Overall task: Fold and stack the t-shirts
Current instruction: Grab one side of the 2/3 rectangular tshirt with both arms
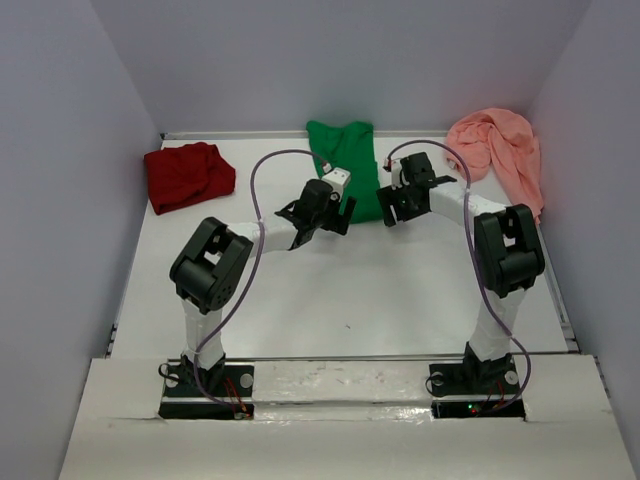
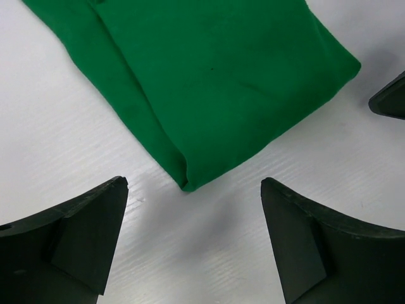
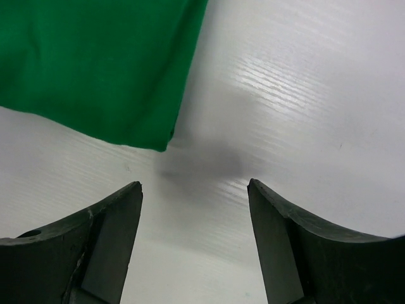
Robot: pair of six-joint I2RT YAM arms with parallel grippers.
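A folded green t-shirt (image 2: 215, 82) lies on the white desk (image 2: 57, 145), its corner just beyond the wide-spread left tool (image 2: 193, 244).

Desk (image 1: 400, 300): white, ribbed surface. On it, along the far edge, well apart:
- dark red t-shirt (image 1: 188, 175), bunched, far left corner
- green t-shirt (image 1: 345, 160), folded flat, centre
- salmon-pink t-shirt (image 1: 500, 150), crumpled, far right corner

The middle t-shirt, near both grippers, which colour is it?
Bright green t-shirt, clearest in the left wrist view.
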